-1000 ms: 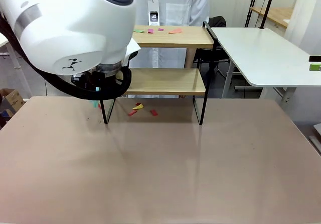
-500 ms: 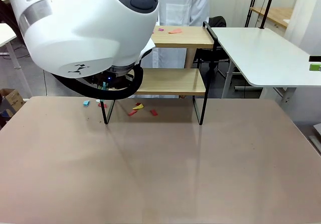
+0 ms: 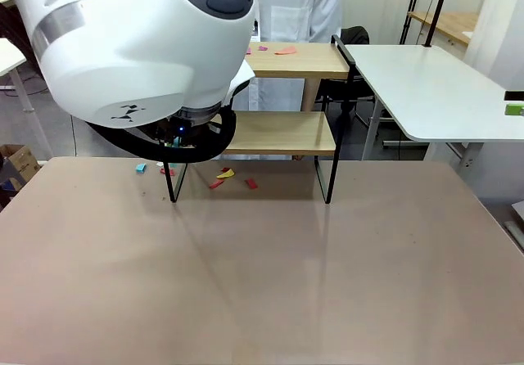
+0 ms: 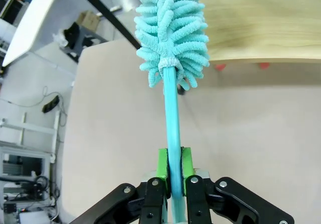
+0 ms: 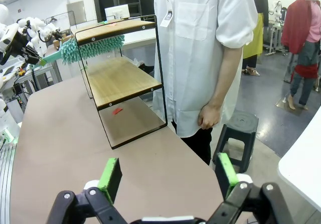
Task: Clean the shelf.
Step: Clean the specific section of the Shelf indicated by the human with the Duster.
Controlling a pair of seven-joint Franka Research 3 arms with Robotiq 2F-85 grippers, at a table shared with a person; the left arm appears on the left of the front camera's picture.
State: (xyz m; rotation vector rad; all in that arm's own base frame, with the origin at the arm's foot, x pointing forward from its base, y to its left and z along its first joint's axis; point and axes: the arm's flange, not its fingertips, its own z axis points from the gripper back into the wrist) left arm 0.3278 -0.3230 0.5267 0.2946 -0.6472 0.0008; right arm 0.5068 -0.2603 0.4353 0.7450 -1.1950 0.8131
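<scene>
Green pads of the left gripper (image 4: 174, 163) are pinched tight on the thin teal handle of the one duster (image 4: 173, 38), which runs straight out ahead of the fingertips. Its fluffy head reaches the near edge of a light wooden board of the shelf (image 4: 261, 23); we cannot tell whether it touches. Below that gripper spreads the matte beige table (image 4: 115, 133), and just past the duster head we count two red scraps (image 4: 219, 67) lying under the board. The right gripper (image 5: 168, 176) has its jaws spread wide with nothing between them. Well ahead of it and to its left stands the shelf, two boards in a thin black frame, with the duster head lying along the upper tier and one red scrap on the table beneath. Ahead of that gripper a person in a white shirt (image 5: 200, 58) stands at the table's far side by one black stool (image 5: 241, 128) on a grey floor. From the front, under the left arm's white housing (image 3: 139, 46), we see several paper bits (image 3: 225, 173) on the table around the shelf's feet, among them one blue, one yellow, four red. Farthest out stands one white side table (image 3: 426, 87).
</scene>
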